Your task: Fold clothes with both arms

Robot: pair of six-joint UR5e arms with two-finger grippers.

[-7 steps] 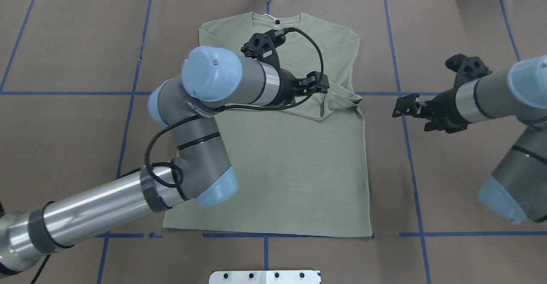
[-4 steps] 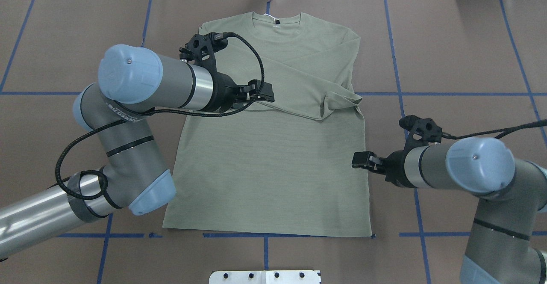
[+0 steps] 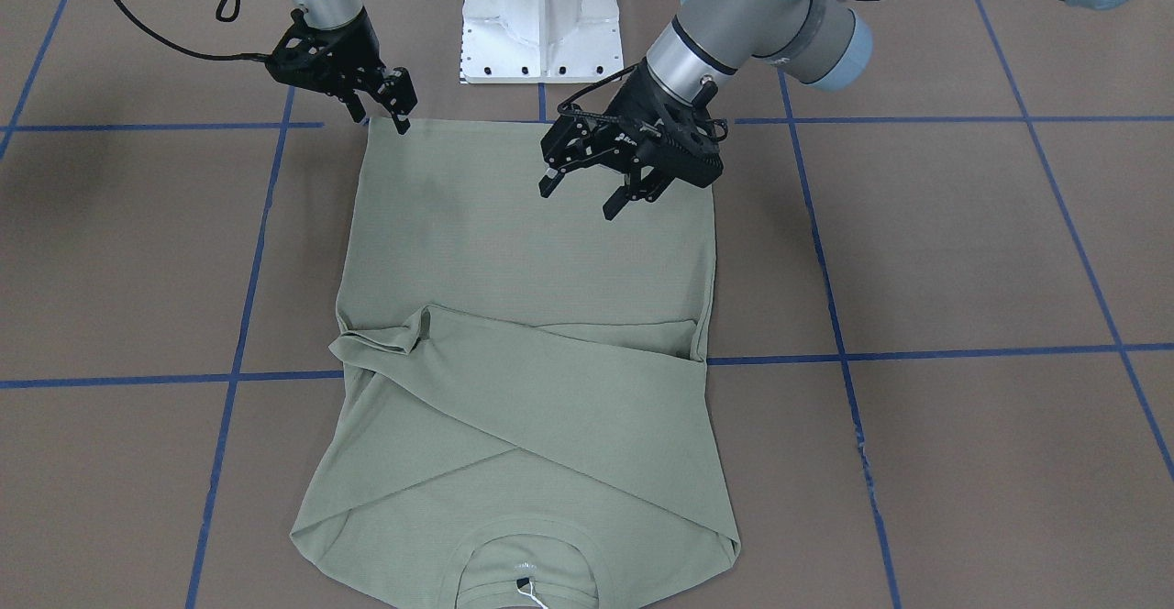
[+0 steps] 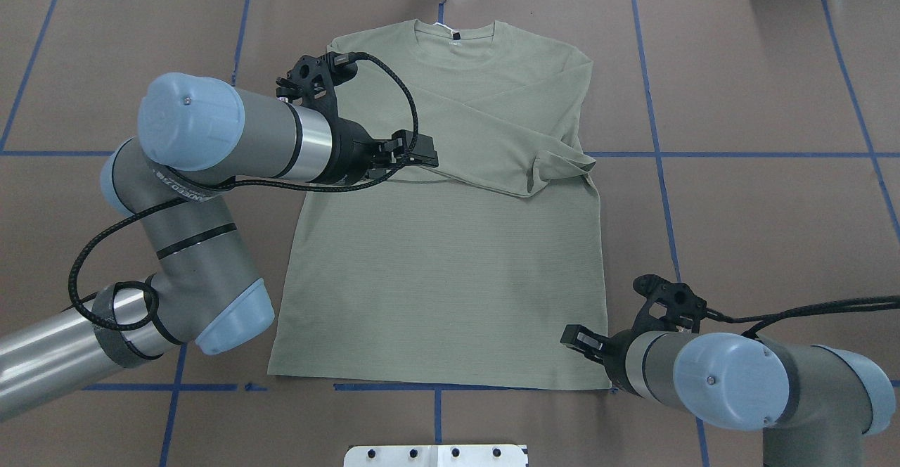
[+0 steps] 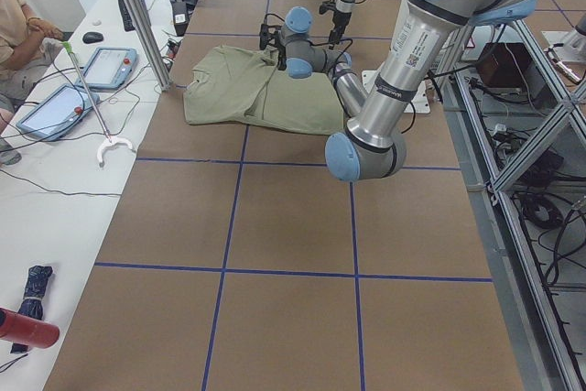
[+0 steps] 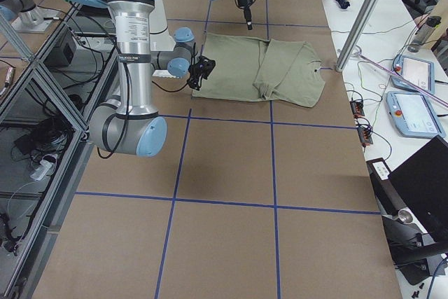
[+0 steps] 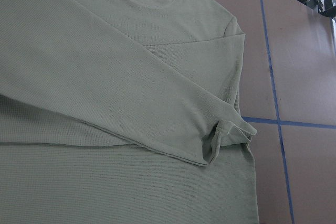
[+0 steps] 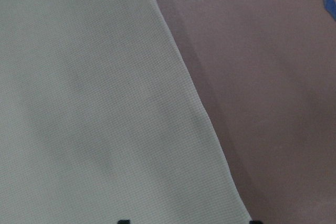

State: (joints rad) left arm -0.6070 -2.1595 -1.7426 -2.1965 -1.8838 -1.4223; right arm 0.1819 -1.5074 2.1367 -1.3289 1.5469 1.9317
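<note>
**Front view:** the shirt (image 3: 523, 251) lies flat on the table (image 3: 963, 251). Its long axis runs from the hem (image 3: 477, 125) by the pedestal (image 3: 541, 13) out to the collar (image 3: 523, 559). The right gripper (image 3: 378, 116) sits at the hem's right corner, fingers parted and holding nothing. The left gripper (image 3: 578, 203) hangs above the cloth, jaws spread and empty.

**Overhead:** the left gripper is over the folded sleeves (image 4: 492, 122) at mid-chest. The hem's left corner lies back toward the robot and outward from it (its own elbow hangs near that corner). The right gripper is far nearer its corner. A bunched cuff (image 4: 562, 164) lies at the shirt's right edge, well apart from both grippers.

**Side views:** the shirt lies flat, and the grippers are too small to judge. A person (image 5: 18, 25) sits by tablets (image 5: 110, 66), well apart.

**Left wrist:** crossed sleeves and the cuff show, but no fingers.

**Right wrist:** the shirt's side edge runs down between two dark fingertips (image 8: 123, 222), with bare table beside it.

A hem-to-collar fold likely comes next, so the left gripper must reach the hem's left corner first.
</note>
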